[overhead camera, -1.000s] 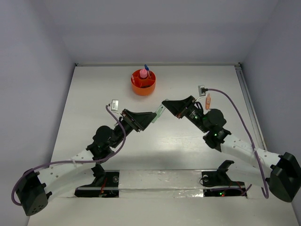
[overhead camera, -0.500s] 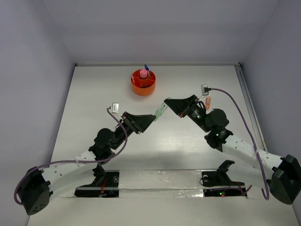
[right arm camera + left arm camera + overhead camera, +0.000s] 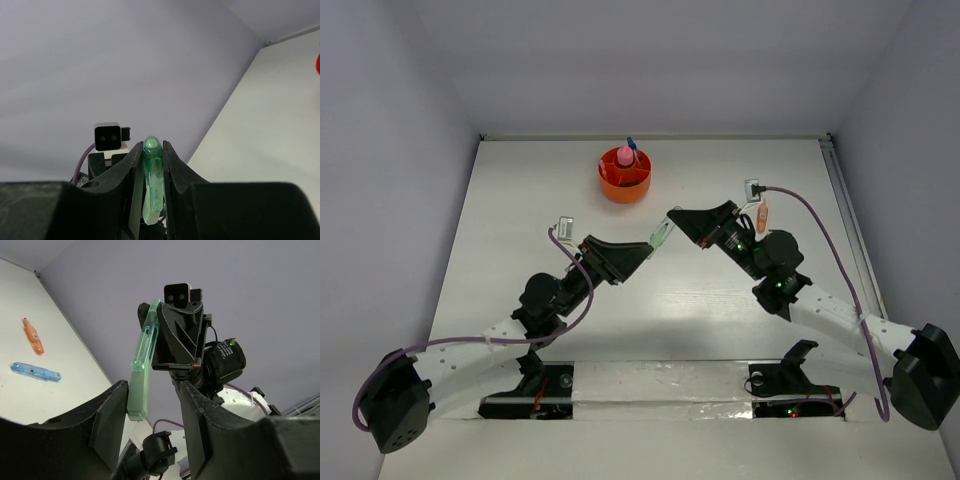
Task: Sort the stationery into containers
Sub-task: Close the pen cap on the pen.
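Green piece (image 3: pixel 661 237) is clamped above the tabletop (image 3: pixel 520 200) in the right claw (image 3: pixel 671 221), long axis pointed at the left claw (image 3: pixel 644 249), which is partly open and closing around its free end, looks like.

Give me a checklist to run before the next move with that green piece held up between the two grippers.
1. Right gripper holds the translucent green capsule-like piece: ok, clamped on both sides.
2. Left gripper open at the piece's lower end: ok, jaws partly open and closing.
3. Left gripper touching the piece: cannot tell.
4. Round orange plastic tub upright at the far side of the white table: ok.
5. All stationery sorted: not ok; an orange capsule-like piece and a blue pen-like tube lie on the table.
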`<state>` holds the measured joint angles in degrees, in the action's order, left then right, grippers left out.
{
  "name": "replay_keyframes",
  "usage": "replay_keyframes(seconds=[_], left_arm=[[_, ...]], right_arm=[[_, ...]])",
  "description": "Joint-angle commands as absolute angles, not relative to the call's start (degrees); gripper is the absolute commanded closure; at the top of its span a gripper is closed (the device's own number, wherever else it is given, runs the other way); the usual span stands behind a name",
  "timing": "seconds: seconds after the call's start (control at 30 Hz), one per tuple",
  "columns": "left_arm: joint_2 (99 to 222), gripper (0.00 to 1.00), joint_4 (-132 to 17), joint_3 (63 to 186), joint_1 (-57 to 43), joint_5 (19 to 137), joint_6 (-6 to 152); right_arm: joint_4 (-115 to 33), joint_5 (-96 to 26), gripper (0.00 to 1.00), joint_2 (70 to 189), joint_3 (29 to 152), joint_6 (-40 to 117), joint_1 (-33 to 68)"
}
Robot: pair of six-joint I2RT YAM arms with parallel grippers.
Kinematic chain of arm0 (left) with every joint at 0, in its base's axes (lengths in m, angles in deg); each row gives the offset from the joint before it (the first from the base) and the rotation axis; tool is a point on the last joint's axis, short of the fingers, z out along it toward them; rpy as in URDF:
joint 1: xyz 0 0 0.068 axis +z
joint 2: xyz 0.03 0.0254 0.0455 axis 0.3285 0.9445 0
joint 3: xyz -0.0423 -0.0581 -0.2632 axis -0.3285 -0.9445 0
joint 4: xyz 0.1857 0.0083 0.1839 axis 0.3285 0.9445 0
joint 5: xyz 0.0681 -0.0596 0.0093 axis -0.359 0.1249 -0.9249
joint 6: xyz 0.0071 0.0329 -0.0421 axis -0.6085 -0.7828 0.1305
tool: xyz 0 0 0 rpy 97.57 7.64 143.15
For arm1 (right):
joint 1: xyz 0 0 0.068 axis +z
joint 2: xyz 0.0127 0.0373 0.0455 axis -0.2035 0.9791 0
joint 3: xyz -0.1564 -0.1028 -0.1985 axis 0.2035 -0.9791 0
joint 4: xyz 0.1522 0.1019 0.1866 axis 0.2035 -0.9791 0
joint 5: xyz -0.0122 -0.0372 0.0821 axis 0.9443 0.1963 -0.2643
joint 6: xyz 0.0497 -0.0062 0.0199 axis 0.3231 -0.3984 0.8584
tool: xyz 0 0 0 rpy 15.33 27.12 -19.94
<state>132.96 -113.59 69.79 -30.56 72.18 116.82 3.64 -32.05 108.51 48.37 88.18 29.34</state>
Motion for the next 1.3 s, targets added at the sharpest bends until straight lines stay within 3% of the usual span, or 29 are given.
replay_keyframes(seconds=[0.0, 0.33, 0.47, 0.77, 1.27], left_arm=[[133.5, 0.59, -118.8, 68.9, -30.3, 74.7, 118.1], [134.6, 0.60, -119.3, 68.2, -30.3, 74.7, 118.3], [134.4, 0.65, -119.5, 68.2, -30.3, 74.6, 118.5], [131.6, 1.00, -117.4, 68.0, -30.3, 72.6, 117.9], [127.6, 1.00, -117.3, 68.9, -30.3, 74.1, 111.1]], right_arm=[[8.1, -31.6, 1.00, 109.5, 49.8, 88.6, 28.5], [8.1, -32.0, 1.00, 108.7, 50.1, 88.6, 28.5], [8.0, -31.6, 1.00, 108.3, 49.6, 88.5, 28.5], [7.5, -32.2, 1.00, 108.4, 49.3, 88.4, 28.5], [7.6, -40.0, 1.00, 113.6, 49.6, 92.9, 28.0]])
